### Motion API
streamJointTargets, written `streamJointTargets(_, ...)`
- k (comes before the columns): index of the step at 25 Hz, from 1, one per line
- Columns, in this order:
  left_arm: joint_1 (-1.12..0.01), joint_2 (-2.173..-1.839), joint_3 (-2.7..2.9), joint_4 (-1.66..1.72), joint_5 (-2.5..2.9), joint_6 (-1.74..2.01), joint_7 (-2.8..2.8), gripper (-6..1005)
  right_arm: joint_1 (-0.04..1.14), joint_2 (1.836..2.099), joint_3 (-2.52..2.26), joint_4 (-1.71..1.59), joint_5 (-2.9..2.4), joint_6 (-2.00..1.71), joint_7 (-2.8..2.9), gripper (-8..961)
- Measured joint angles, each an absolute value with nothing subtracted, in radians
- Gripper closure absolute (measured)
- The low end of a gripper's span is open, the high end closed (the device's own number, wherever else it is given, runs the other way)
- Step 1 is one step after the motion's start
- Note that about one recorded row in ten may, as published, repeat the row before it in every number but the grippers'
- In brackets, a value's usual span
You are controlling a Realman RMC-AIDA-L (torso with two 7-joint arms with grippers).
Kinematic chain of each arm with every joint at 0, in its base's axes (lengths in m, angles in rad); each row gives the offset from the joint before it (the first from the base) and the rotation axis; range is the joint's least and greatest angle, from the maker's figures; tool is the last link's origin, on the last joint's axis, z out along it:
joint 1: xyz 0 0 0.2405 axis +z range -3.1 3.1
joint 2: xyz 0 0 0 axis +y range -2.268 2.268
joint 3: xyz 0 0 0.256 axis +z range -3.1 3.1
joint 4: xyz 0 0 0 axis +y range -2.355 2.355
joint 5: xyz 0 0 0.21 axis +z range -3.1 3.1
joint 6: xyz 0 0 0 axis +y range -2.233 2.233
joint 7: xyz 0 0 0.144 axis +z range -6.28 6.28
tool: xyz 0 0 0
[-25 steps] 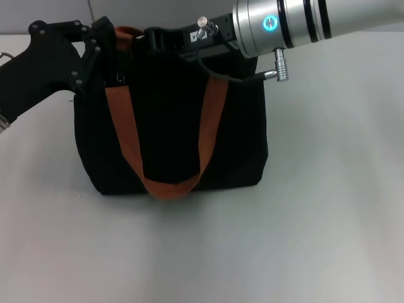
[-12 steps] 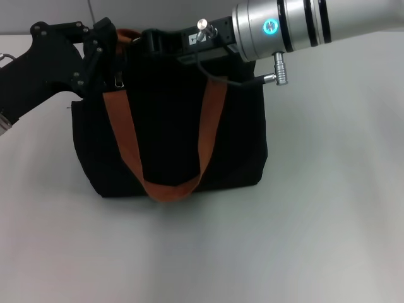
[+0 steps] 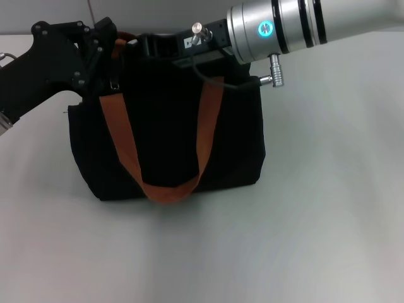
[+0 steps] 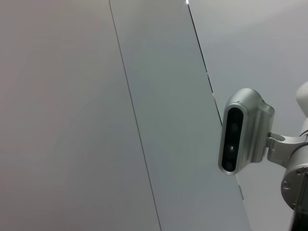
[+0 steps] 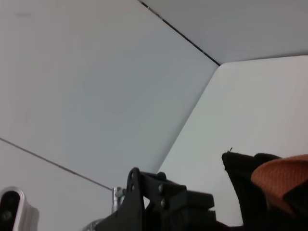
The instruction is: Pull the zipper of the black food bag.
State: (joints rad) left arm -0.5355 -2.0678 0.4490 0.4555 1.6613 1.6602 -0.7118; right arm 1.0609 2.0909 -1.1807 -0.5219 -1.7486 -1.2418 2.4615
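The black food bag (image 3: 170,139) stands on the white table in the head view, with a rust-orange handle strap (image 3: 123,148) looping down its front. My left gripper (image 3: 104,53) is at the bag's top left corner, against the fabric and strap. My right gripper (image 3: 154,45) reaches in from the right and lies along the bag's top edge. A small grey metal piece (image 3: 115,83), possibly the zipper pull, hangs at the top left corner. The right wrist view shows the bag's corner (image 5: 243,175), a strap (image 5: 281,180) and the left gripper (image 5: 163,199).
The white table (image 3: 315,221) spreads in front of and to the right of the bag. The right arm's silver wrist (image 3: 278,28) with its cable plug (image 3: 273,69) hangs over the bag's top right. The left wrist view shows only wall panels and the right arm's wrist with its camera (image 4: 243,130).
The right arm has slid left along the bag's top edge. The bag has shifted slightly left with it.
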Motion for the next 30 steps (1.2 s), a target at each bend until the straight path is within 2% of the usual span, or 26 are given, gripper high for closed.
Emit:
streamJointTargets(2, -0.535, -2.068, 0.449, 0.456, 1.661, 1.659, -0.712, 913, 1.059, 2.091, -1.183, -0.523, -1.749, -1.240, 2.461, 798)
streamJointTargets(7, -0.531, -2.068, 0.448, 0.456, 1.655, 1.658, -0.712, 912, 1.056, 2.091, -1.184, -0.525, -1.749, -1.239, 2.442, 911)
streamJointTargets(15, -0.526, -2.068, 0.448, 0.456, 1.652, 1.657, -0.712, 910, 1.054, 2.088, -1.183, -0.536, -1.754, -1.239, 2.397, 954)
streamJointTargets(30, -0.507, -2.065, 0.446, 0.456, 1.630, 1.656, -0.712, 906, 1.069, 2.085, -1.185, -0.587, -1.848, -1.236, 2.416, 954)
